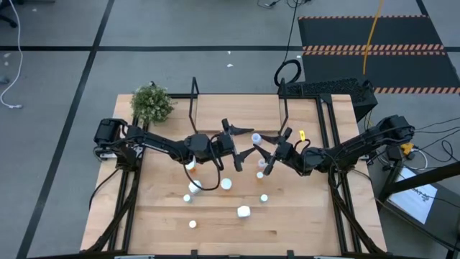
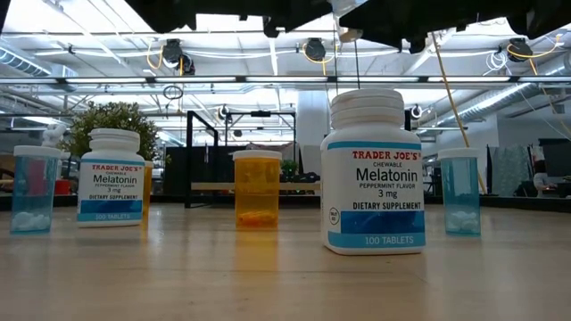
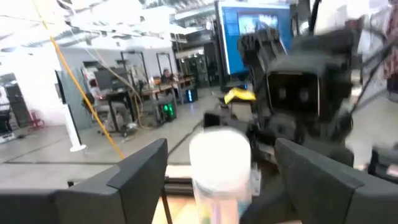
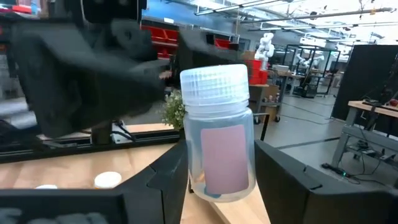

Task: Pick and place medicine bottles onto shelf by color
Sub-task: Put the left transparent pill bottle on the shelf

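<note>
- The left gripper (image 1: 239,144) is out over the middle of the table, just in front of the shelf (image 1: 237,111). Its fingers (image 3: 134,171) are spread wide, one on each side of a white cap, with a clear gap on both sides, so it's not gripping anything.
- Between the two arms is the clear bottle (image 4: 217,134), up in the air and well off the tabletop. Looks to me like a handover: it's parked mid-air where the other arm can reach it.
- The right gripper (image 4: 219,171) comes in from the right and has that bottle pinched, with its fingers pressed against the lower body. That leaves the cap and the upper half free for the left one to take.
- Orientation: in the right wrist view the cap (image 4: 214,84) is at the end away from the palm. The long axis runs crosswise to the squeeze. From overhead I mostly see the cap (image 1: 256,137), so I'd guess it's roughly upright, cap up.
- The other loose bottles (image 1: 226,184) are standing scattered on the table in front of both arms, caps up. They're not on the shelf yet.
</note>
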### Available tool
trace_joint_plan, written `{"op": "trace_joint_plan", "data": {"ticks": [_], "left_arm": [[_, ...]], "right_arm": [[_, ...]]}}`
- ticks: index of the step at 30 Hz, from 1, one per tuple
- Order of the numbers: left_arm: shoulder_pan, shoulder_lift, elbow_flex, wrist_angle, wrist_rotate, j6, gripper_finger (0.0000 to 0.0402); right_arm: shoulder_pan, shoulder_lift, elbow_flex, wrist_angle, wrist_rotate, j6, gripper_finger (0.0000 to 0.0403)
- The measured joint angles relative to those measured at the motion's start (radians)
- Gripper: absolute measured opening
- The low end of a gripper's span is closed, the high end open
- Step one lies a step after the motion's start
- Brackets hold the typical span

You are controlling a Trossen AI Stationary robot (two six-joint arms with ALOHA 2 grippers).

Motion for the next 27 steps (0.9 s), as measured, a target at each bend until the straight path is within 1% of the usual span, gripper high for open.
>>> {"op": "trace_joint_plan", "data": {"ticks": [2, 7, 22, 27], "left_arm": [[0.002, 0.012, 0.012, -0.018, 0.013, -0.001, 0.0277], [0.003, 0.030, 0.038, -0.020, 0.029, 0.015, 0.0246], [0.009, 0.031, 0.039, -0.021, 0.035, 0.011, 0.0160], [0.009, 0.031, 0.039, -0.031, 0.036, 0.007, 0.0151]], "right_arm": [[-0.003, -0.001, 0.000, 0.005, -0.024, 0.000, 0.0162], [-0.005, 0.000, 0.000, 0.002, -0.028, 0.000, 0.0162], [-0.005, 0.000, 0.000, 0.000, -0.031, -0.003, 0.0162], [-0.005, 0.000, 0.000, -0.003, -0.032, -0.004, 0.0162]]}}
